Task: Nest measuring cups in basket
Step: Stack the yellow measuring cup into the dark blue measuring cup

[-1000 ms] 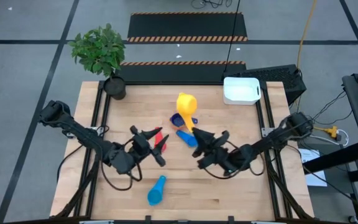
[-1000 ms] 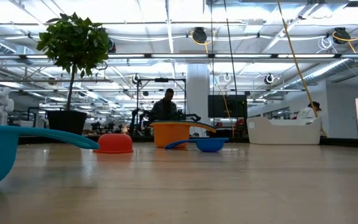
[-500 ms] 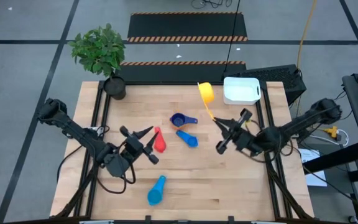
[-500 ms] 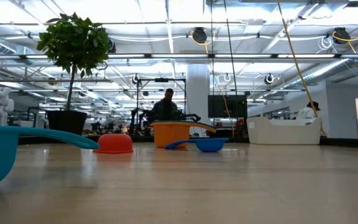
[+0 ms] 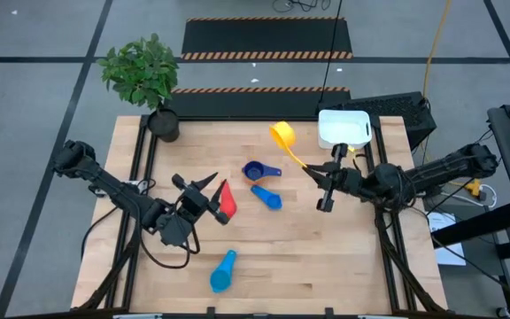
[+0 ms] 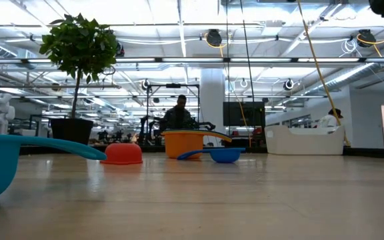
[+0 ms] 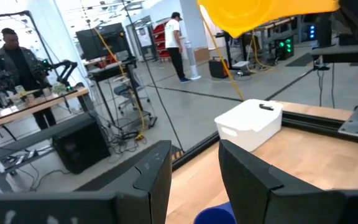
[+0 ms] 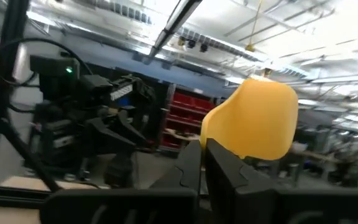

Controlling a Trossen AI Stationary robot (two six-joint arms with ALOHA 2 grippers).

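Note:
The yellow measuring cup [image 5: 282, 135] hangs in the air just left of the white basket [image 5: 343, 129], which stands at the table's far right. My right gripper [image 5: 312, 171] is shut on it. The red cup [image 5: 227, 202] lies left of the middle; in the low view the red cup [image 6: 122, 154] rests bowl down. My left gripper [image 5: 204, 199] hovers level beside it, open, with nothing between its fingers [image 7: 154, 180]. A dark blue cup [image 5: 253, 170] and a medium blue cup [image 5: 267, 198] lie at the middle. A light blue cup [image 5: 223, 271] lies near the front edge. My right gripper pinches the yellow cup's handle [image 5: 301, 161] near its free end between its two fingers [image 8: 225, 168]. The fingers come from the table's right, slanting upward. The cup is lifted clear of the table, its bowl [image 8: 253, 118] standing beyond the fingertips toward the far left.
A potted plant [image 5: 153, 84] stands at the far left corner. A dark keyboard-like device [image 5: 397, 108] sits behind the basket. Bare wood lies along the near right of the table [image 5: 343, 266]. A person [image 6: 179, 113] shows in the room beyond.
My right gripper has carried the yellow cup from the table's middle toward the far right, up beside the basket, drawing back toward the right edge and rolling its wrist. The cup's bowl has swung from pointing far to pointing far-left. The other cups have stayed put.

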